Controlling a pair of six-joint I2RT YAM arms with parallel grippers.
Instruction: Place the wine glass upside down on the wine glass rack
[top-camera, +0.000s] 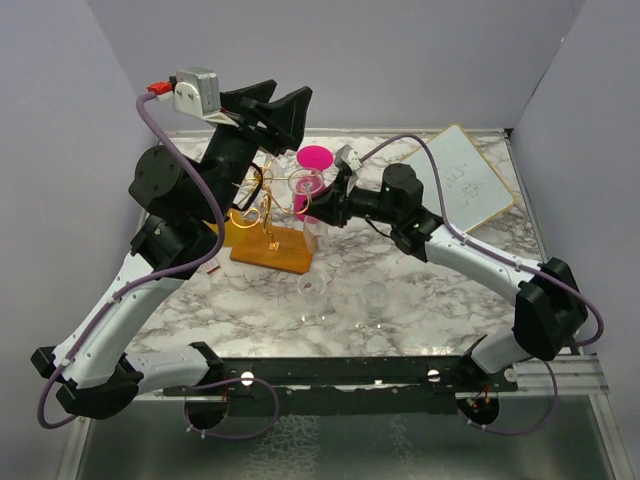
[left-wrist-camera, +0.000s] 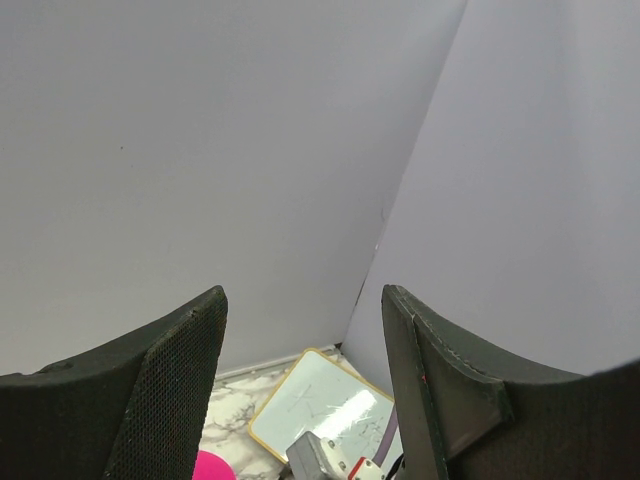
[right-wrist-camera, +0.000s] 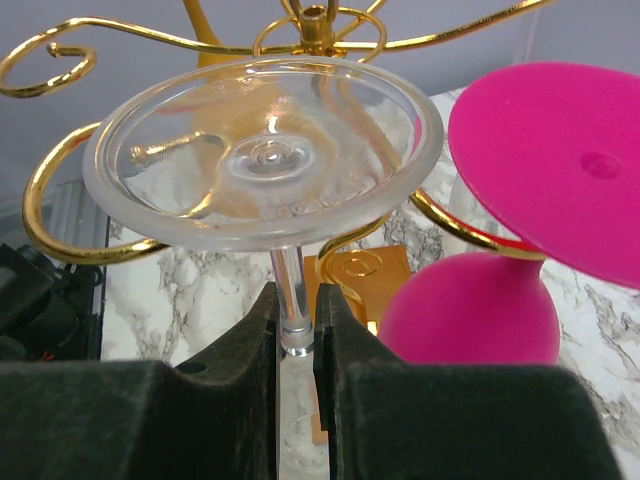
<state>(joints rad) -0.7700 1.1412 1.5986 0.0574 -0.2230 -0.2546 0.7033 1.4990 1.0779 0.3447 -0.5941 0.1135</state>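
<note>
my right claw clamped on the wine glass stem, foot up, wine glass rack gold arms curling behind at 12 o'clock, pink glass hanging at 3 o'clock, crowding the foot, my left claw spread, empty, whiteboard at 6

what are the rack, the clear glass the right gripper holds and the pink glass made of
Rack: thin shiny gold metal wire, by its glints, on an orange-brown wooden-looking base. Clear glass: transparent, glossy, glass or clear plastic; the look leaves it open. Pink glass: opaque, matte, probably plastic.
</note>
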